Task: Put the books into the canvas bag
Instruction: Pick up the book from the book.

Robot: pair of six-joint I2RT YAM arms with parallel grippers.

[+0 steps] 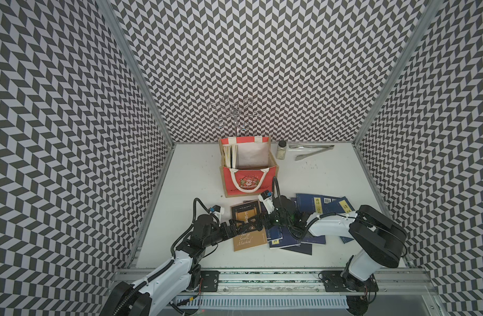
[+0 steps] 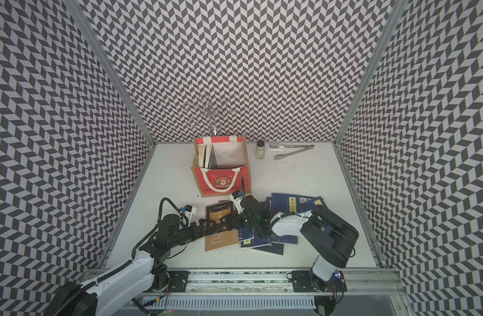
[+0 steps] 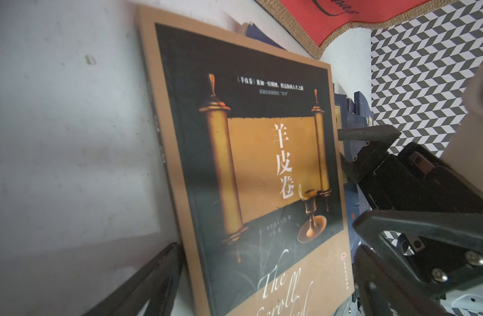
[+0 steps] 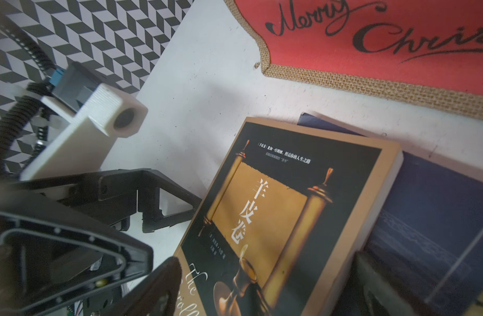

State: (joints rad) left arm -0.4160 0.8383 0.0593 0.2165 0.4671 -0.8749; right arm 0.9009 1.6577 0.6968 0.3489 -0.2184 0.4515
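In both top views the canvas bag [image 1: 229,183] stands upright just above the frame's centre with its mouth open. A few books [image 1: 230,156] already stand against its left wall, which leaves the rest of the lining free. Below it the black-and-gold book [image 1: 250,239] lies flat on the table [image 1: 194,177], against the heap of navy books [image 1: 289,242] to its right. The left gripper [image 1: 240,225] and right gripper [image 1: 262,220] meet over it from opposite edges, probably because a thick, flat volume gives one claw little to pinch. In the left wrist view the left gripper's fingers [image 3: 153,281] are spread wide and hold nothing, one low beside the spine and one just past the cover's right edge. At mid-right the right gripper's fingers [image 3: 369,134] gape at the far edge. In the right wrist view the black-and-gold book [image 4: 276,219] fills the centre. Its page edge seems to overlap a navy book [image 4: 440,219], perhaps raising that side enough for a finger to slip under.
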